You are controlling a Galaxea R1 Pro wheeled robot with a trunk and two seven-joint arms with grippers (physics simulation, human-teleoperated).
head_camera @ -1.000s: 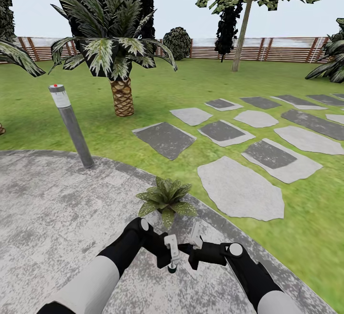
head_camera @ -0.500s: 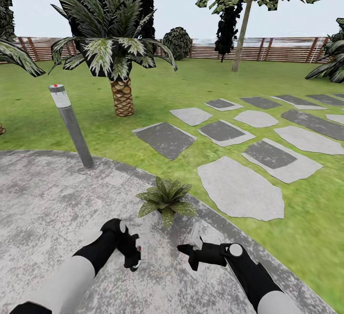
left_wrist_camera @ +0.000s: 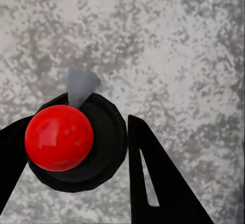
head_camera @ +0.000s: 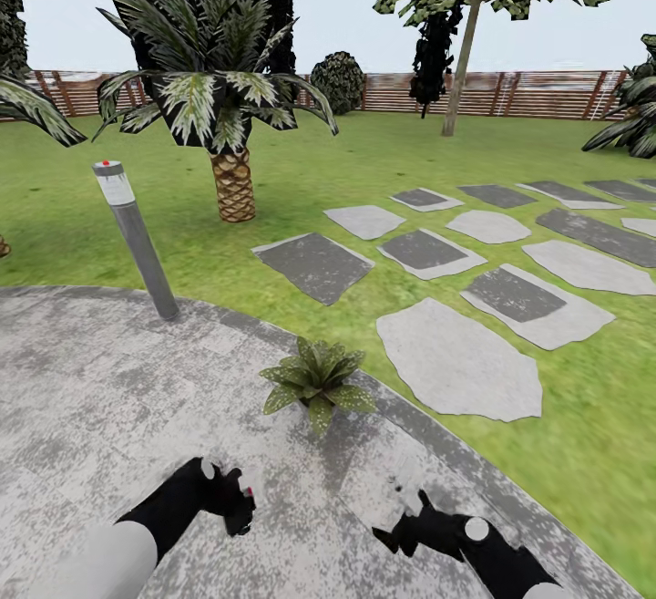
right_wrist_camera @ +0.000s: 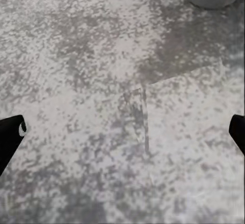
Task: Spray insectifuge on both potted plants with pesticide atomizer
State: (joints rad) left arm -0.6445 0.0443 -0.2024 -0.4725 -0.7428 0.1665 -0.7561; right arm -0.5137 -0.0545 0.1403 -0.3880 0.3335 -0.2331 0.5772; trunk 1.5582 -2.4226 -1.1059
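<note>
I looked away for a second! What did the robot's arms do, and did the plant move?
Both arms pulled back toward the robot and spread apart. The left end effector took the pesticide atomizer along, its red top between the fingers. The right end effector, which had been at the bottle, let go and now hangs open over the patio. The potted plant stayed put, and so did the lamp post.

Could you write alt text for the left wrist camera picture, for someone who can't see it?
Seen from above, a glossy red ball top sits on a round black body with a pale grey nozzle, held between two black fingers of the left gripper. Speckled grey paving lies beneath.
</note>
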